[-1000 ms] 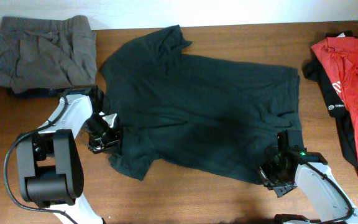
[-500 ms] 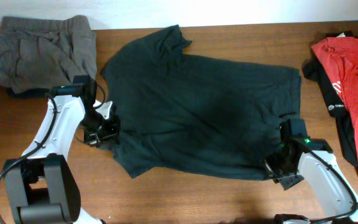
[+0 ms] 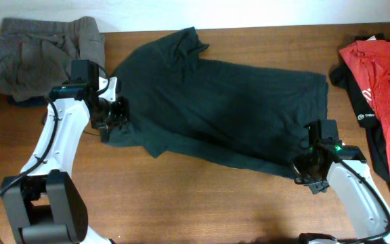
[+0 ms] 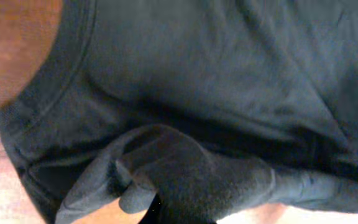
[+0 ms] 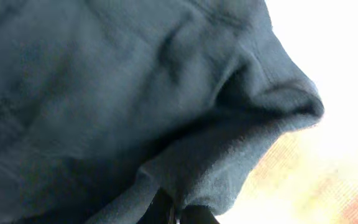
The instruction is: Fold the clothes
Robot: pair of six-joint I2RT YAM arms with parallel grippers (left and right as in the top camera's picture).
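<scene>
The clothes' large black T-shirt [image 3: 229, 102] lies spread across the middle of the table, plain side up, no lettering showing. My left gripper [image 3: 116, 115] is shut on its near left edge by a sleeve, and the fold is lifted. My right gripper [image 3: 307, 166] is shut on the near right corner of the hem. In the left wrist view the black cloth [image 4: 216, 74] bunches over the left gripper [image 4: 179, 214], hiding the jaws. In the right wrist view a pinched fold of cloth [image 5: 104, 93] rises from the right gripper [image 5: 176, 214].
A crumpled grey garment [image 3: 39, 57] sits at the far left corner, just behind my left arm. A red T-shirt [image 3: 384, 88] lies over a black garment [image 3: 357, 102] along the right edge. Bare wooden table [image 3: 202, 203] shows along the front.
Both grippers have moved away from the front edge, carrying the shirt's near edge with them. The left sleeve and the near hem now sit farther back over the shirt.
</scene>
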